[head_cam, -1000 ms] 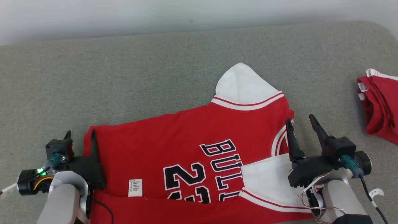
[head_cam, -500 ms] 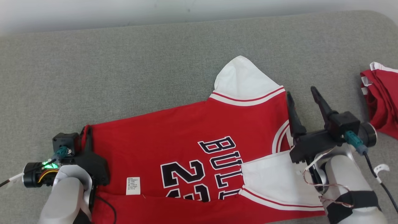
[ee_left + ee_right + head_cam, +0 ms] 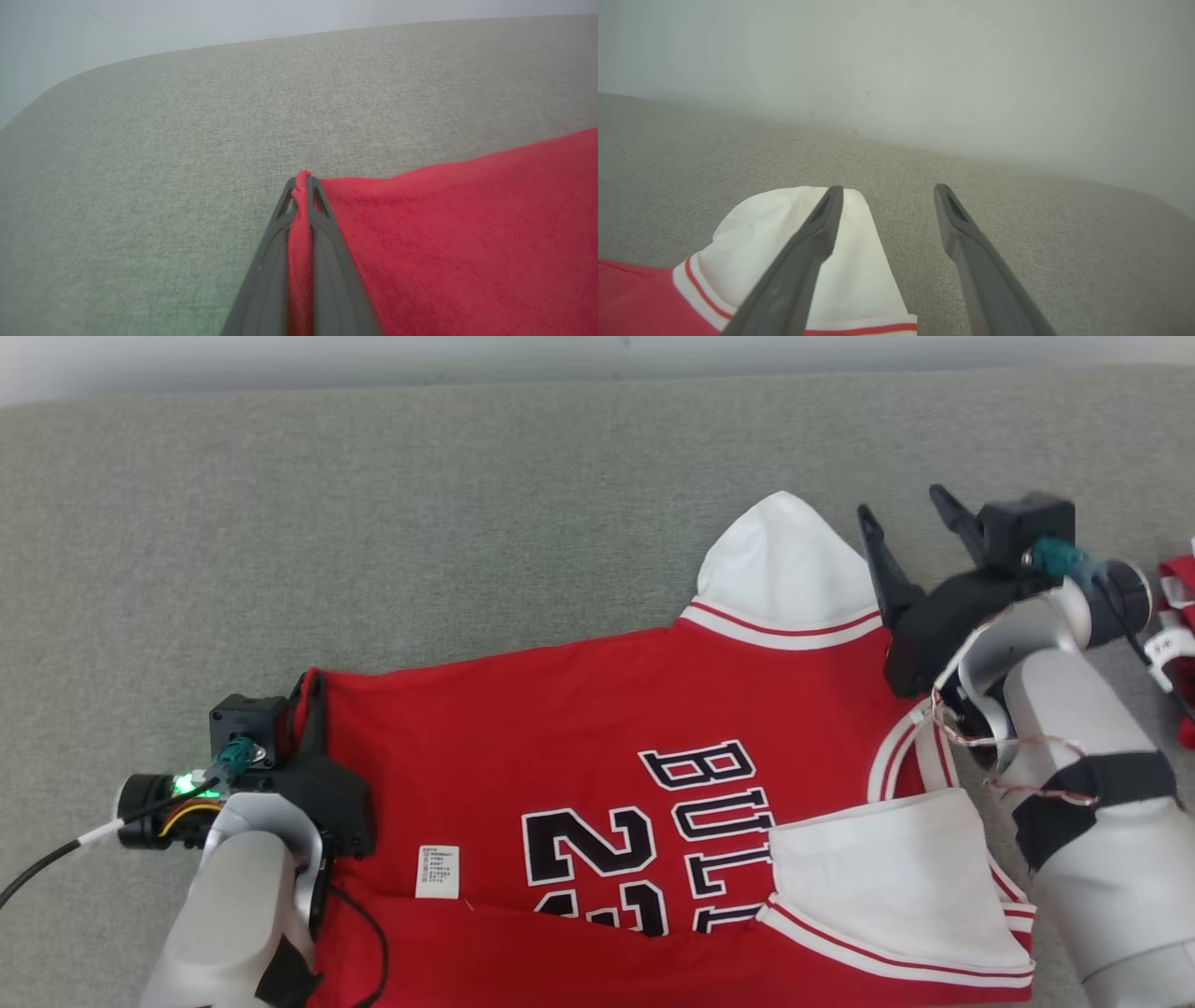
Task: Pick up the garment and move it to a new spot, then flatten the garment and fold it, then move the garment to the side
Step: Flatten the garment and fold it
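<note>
Left gripper is clamped on the left corner of the red jersey. Right gripper stands wide, holding nothing, just beside the jersey's white sleeve. Jersey lies spread toward the near edge of the grey fabric surface; a pale wall runs along its far edge.

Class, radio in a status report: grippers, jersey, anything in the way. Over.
Left gripper shut on red jersey corner. Right gripper open by white sleeve, empty. Another red garment far right, apart.
</note>
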